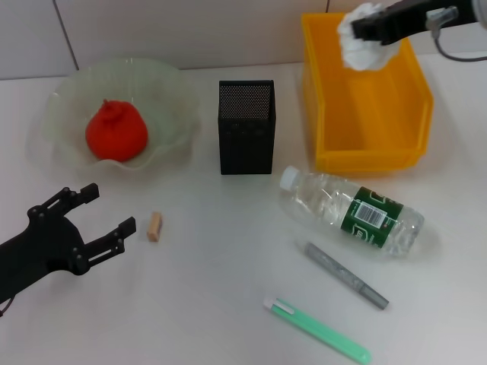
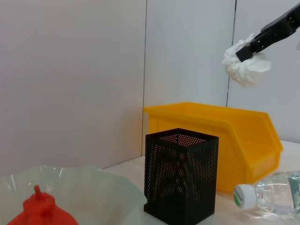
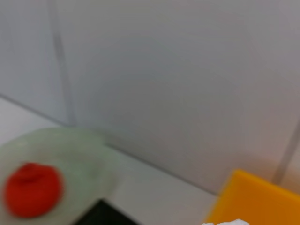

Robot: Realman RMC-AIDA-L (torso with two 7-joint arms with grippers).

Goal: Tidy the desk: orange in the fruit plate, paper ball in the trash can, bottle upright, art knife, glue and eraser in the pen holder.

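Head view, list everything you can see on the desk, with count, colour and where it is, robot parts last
orange: one, red-orange, in the fruit plate
fruit plate: one, pale green, far left
pen holder: one, black mesh, centre
trash can: one, yellow, far right
paper ball: one, white, held above the trash can
bottle: one, clear, green label, lying on its side right of centre
eraser: one, tan, near left
grey pen-like stick: one, near the bottle
green stick: one, near edge
left gripper: black, open, beside the eraser
right gripper: black, shut on the paper ball
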